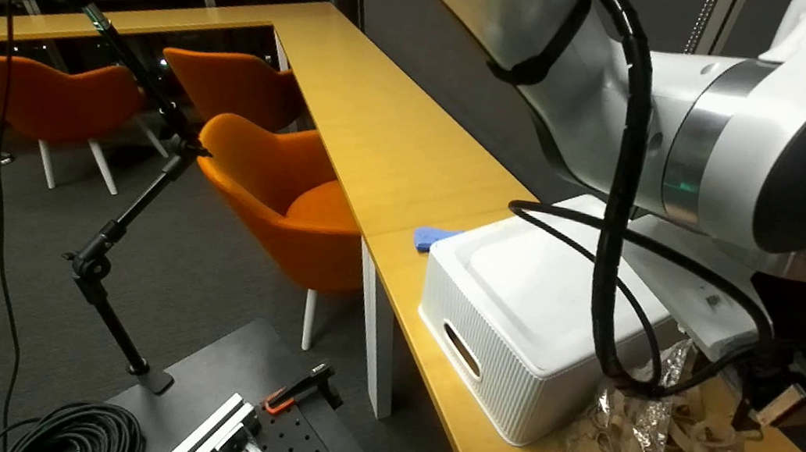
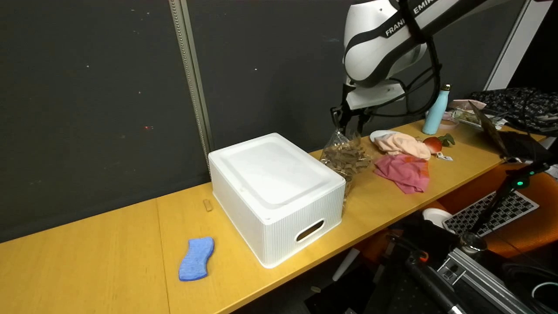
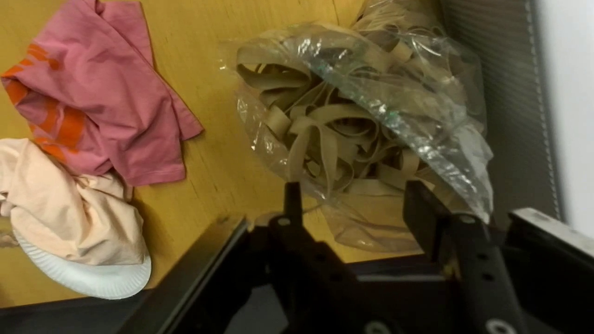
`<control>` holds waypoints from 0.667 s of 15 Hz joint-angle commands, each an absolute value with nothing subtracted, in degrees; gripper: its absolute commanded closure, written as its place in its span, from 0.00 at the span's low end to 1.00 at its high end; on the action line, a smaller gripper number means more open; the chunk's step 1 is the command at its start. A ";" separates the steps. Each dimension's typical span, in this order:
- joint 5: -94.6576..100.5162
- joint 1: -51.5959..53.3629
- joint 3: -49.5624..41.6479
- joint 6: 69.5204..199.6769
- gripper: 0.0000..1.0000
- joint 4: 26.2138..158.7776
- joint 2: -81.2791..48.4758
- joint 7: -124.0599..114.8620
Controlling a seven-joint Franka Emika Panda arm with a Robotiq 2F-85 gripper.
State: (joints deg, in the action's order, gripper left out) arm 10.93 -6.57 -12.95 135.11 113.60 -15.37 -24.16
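Bag [image 3: 376, 106]: clr plastic, tan bands [image 3: 320, 134] inside; on table [image 3: 213, 190], just beside box [image 2: 279, 170]. Gripper [image 3: 355, 202]: fingers [image 3: 421, 213] spread, no grip seen; above bag, contact unclear. Risks (est.): shallow pinch = plastic may slip/tear, bands spill; sideways drift = finger may knock box; slack cable [image 1: 617, 209] may snag box on low pass.

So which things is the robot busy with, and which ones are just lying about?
Probably in use:
gripper, open, close to the bag
clear bag of tan bands, the nearest thing to the gripper

Seem to be just lying about:
white box
blue sponge
pink cloth
peach cloth, partly covering a white plate
light-blue bottle
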 commanded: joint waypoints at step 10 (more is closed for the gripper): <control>4.75 -4.11 -7.83 126.34 0.00 111.01 -6.13 -22.24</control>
State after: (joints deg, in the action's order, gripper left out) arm 6.69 -4.87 -9.51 130.39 112.59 -7.97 -23.72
